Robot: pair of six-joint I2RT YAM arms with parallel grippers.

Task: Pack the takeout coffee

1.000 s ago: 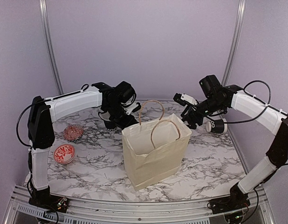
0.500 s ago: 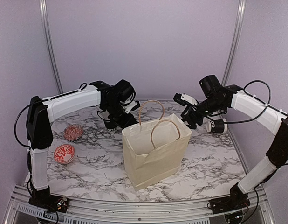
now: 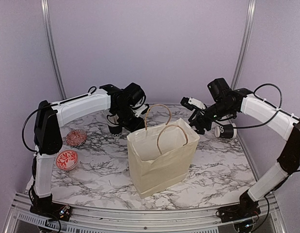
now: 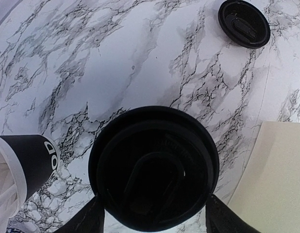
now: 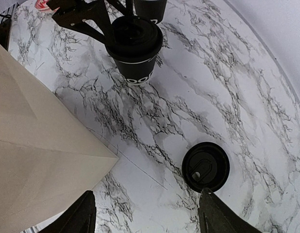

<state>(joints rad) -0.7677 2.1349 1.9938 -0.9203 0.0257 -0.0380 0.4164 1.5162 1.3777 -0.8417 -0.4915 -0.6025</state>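
Note:
The takeout coffee (image 4: pixel 155 167), a black cup with a black lid, stands upright on the marble table (image 4: pixel 116 63). It also shows in the right wrist view as the lidded cup (image 5: pixel 135 43). My left gripper (image 4: pixel 155 213) is open, with a finger (image 4: pixel 87 218) on each side of the cup at the lid's rim. In the top view the left gripper (image 3: pixel 130 119) hangs behind the bag's left top corner and hides most of that cup. My right gripper (image 5: pixel 146 204) is open and empty, well above the table past the bag's far right corner.
The cream paper bag (image 3: pixel 162 160) stands open at mid table, handles up. A like cup holding white wrapped straws (image 4: pixel 24 165) stands just left of the coffee. A loose black lid (image 5: pixel 206 166) lies below my right fingers. A cup (image 3: pixel 225 130) lies on its side far right. Two red liners (image 3: pixel 76 137) sit at left.
The left gripper's jaws have widened around the coffee cup, and the left wrist has shifted a little to the right. The right arm has not moved.

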